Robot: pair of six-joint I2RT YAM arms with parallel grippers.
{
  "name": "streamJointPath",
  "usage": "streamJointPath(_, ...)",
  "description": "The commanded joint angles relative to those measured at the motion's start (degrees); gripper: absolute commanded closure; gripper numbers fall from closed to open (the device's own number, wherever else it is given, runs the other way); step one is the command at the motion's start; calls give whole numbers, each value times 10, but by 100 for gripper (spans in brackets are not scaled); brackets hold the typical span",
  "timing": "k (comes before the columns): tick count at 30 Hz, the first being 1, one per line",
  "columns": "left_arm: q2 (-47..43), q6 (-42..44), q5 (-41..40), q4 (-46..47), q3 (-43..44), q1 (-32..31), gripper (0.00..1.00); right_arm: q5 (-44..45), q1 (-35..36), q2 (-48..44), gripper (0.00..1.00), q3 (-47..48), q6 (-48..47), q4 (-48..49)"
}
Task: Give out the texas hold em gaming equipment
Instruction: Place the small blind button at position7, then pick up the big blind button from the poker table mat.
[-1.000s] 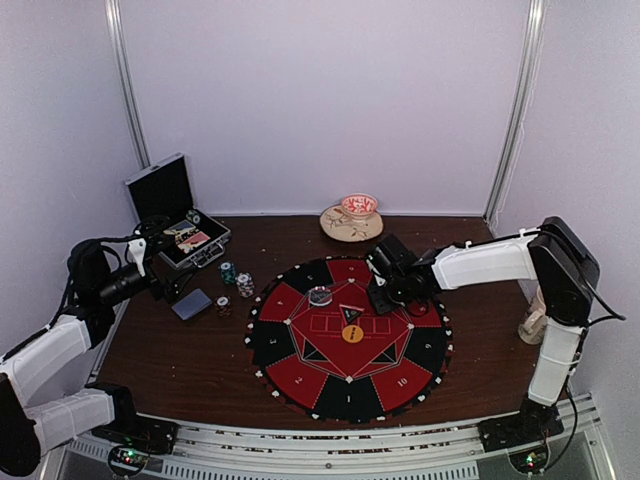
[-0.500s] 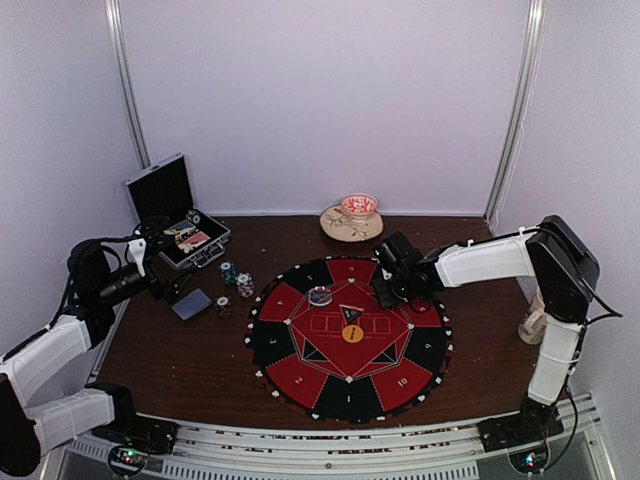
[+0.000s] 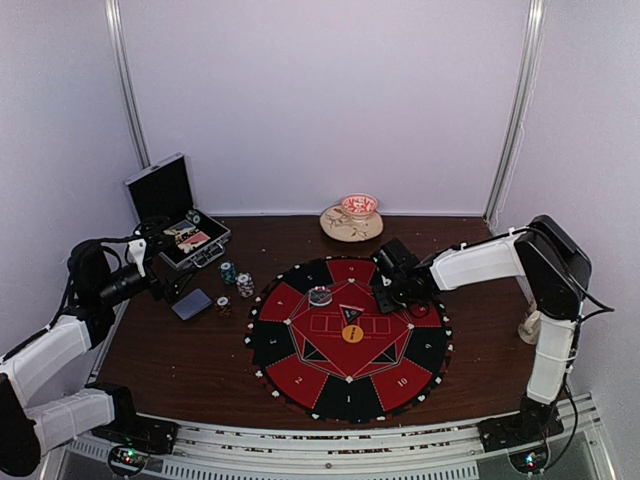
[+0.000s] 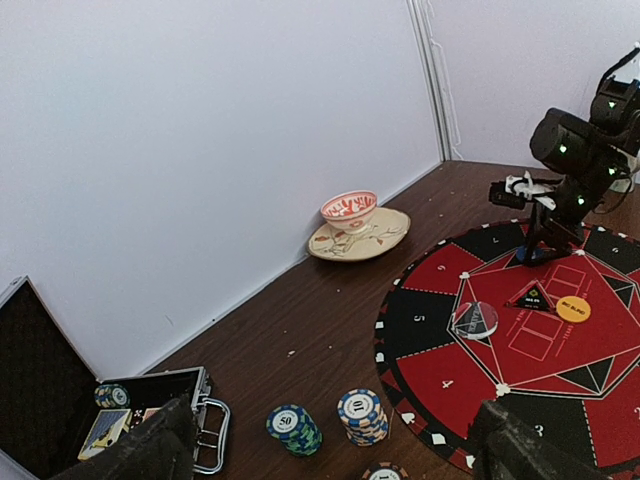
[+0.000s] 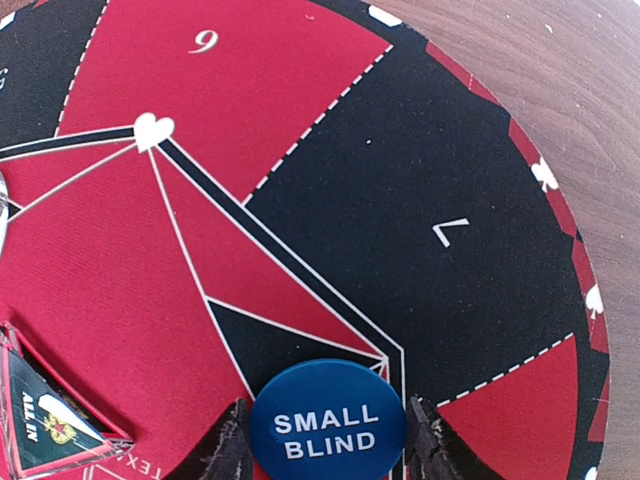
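Right gripper [image 5: 326,445] has the blue SMALL BLIND disc [image 5: 327,415] pinched between its half-closed jaws, over the round mat [image 5: 450,200] at the inner tip of black segment 7. Left gripper [image 4: 330,440] hangs wide open and empty, near the chip stacks [image 4: 362,415] beside the open case [image 4: 60,400].

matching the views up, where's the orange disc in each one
top external: orange disc at the centre of the mat.
left wrist: far right, on the mat.
right wrist: not in it.
shared landmark: black all-in triangle, beside the disc where both show.
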Motion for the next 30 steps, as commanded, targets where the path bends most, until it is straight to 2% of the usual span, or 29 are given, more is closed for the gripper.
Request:
streamJointPath(1, -4, 2, 9, 28, -3, -3, 2, 1, -2, -10, 50, -11, 7, -11)
streamJointPath(8, -4, 2, 8, 30, -4, -2, 2, 14, -2, -9, 45, -14, 9, -20)
streamJointPath(9, -3, 2, 8, 30, -4, -3, 2, 16, -2, -9, 42, -16, 9, -22)
streamJointPath(12, -2, 2, 10, 29, -3, -3, 2, 21, -1, -13, 25, -13, 4, -30)
streamJointPath(15, -2, 2, 9, 30, -4, -2, 2, 31, 5, -33, 16, -11, -1, -34)
streamJointPath(22, 2, 3, 6, 31, -3, -2, 2, 36, 72, -101, 11, -16, -17, -42)
streamJointPath(30, -7, 4, 6, 28, -4, -2, 2, -39, 134, -89, 11, -67, -15, 26)
